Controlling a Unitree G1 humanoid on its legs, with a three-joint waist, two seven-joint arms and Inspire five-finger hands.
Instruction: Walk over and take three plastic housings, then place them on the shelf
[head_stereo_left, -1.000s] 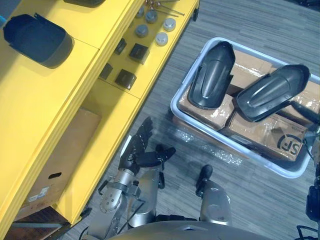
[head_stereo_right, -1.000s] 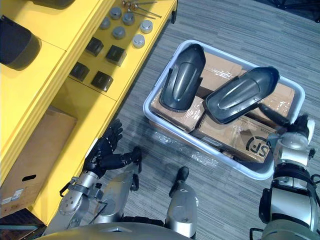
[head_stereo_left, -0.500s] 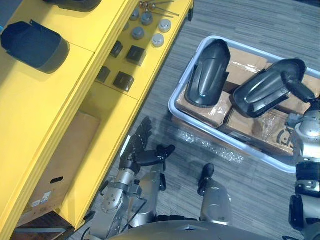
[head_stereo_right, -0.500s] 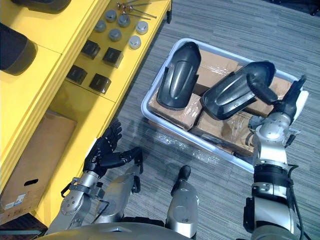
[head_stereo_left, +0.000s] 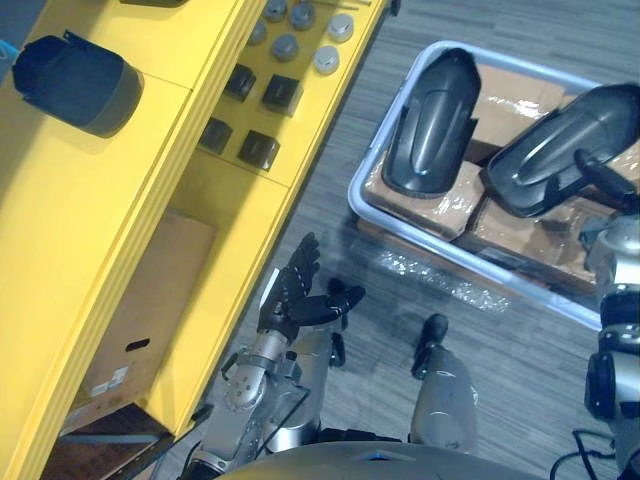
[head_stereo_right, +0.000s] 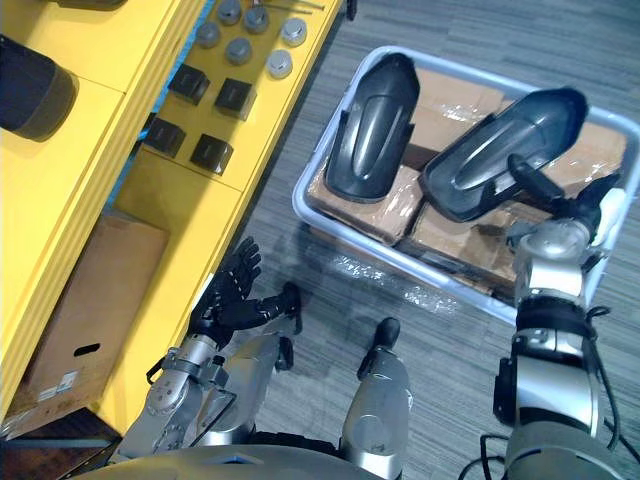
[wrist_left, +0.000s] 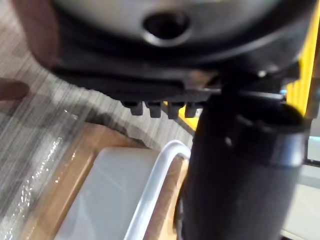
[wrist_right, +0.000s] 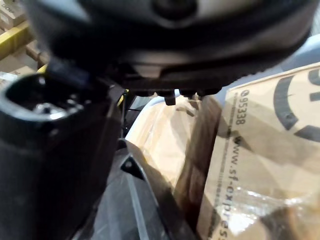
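Two dark plastic housings lie in the grey bin on the floor, resting on cardboard boxes: the left housing and the right housing. A third housing sits on the yellow shelf. We judge them to be thin moulded shells, light and stiff, with smooth, curved backs that could slip. The rim looks the safest hold, thumb on one face and fingers on the other. Our right hand hovers at the right housing's right long edge with thumb and fingers spread; we cannot tell whether it touches. Our left hand hangs open, low beside the shelf.
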